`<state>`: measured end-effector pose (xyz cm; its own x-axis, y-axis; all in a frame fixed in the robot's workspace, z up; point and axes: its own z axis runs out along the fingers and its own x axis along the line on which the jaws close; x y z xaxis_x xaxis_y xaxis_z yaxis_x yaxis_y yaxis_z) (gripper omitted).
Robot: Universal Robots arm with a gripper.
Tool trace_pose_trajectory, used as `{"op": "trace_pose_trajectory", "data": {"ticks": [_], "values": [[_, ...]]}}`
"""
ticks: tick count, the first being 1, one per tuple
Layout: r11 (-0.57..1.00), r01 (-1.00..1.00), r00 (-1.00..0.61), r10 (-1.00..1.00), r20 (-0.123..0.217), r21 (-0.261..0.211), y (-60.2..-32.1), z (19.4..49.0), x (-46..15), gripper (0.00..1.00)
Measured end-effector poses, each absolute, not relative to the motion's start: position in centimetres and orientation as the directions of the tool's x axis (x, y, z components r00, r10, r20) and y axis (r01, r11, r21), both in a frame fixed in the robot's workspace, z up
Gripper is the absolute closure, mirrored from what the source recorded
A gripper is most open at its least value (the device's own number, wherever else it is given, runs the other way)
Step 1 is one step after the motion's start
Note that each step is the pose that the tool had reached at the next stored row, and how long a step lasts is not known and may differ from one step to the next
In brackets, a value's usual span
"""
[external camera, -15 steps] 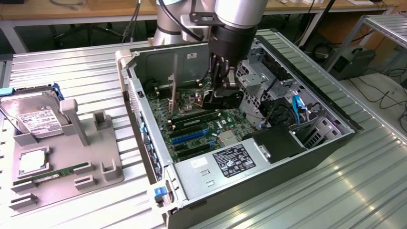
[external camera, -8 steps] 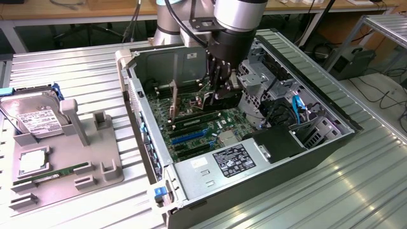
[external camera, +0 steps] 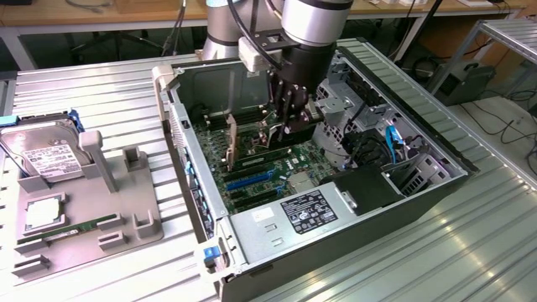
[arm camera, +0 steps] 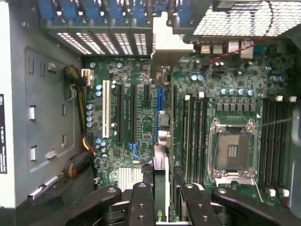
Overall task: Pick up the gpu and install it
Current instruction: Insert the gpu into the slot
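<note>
Your gripper (external camera: 290,119) is down inside the open computer case (external camera: 188,163), jaws clenched on the gpu (external camera: 251,141). The card stands on edge over the motherboard (arm camera: 141,117), running along the expansion slots (whether it sits in one, you cannot tell). It is flanked by the black fingers (arm camera: 141,202), with its silver bracket (arm camera: 164,42) toward the case's rear wall. Over on the exterior view's left, the hard drive (external camera: 46,154) rests in the grey tray (external camera: 126,207), well apart.
</note>
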<state>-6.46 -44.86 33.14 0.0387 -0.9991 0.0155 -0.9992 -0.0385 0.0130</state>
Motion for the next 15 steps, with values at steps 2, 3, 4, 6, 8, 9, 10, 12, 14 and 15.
{"op": "trace_pose_trajectory", "data": {"ticks": [2,3,4,6,8,9,10,12,14,15], "values": [[-0.059,-0.998,0.059,-0.998,0.015,0.013,-45.0,32.8,-6.5,0.74],[-0.066,-0.998,0.066,-0.998,0.015,0.013,-45.0,32.6,-6.5,0.74],[-0.069,-0.998,0.069,-0.998,0.015,0.013,-45.1,32.5,-6.6,0.74],[-0.071,-0.997,0.071,-0.997,0.015,0.013,-45.1,32.1,-7.2,0.74],[-0.071,-0.997,0.071,-0.997,0.015,0.014,-45.1,31.7,-7.8,0.74],[-0.071,-0.997,0.071,-0.997,0.014,0.014,-45.1,31.5,-8.0,0.74],[-0.07,-0.997,0.071,-0.997,0.015,0.014,-45.1,31.3,-8.2,0.74],[-0.067,-0.998,0.068,-0.998,0.014,0.015,-45.1,31.0,-8.3,0.74],[-0.064,-0.998,0.064,-0.998,0.014,0.016,-45.1,30.7,-8.4,0.74],[-0.062,-0.998,0.062,-0.998,0.014,0.018,-45.1,30.6,-8.4,0.74]]}}
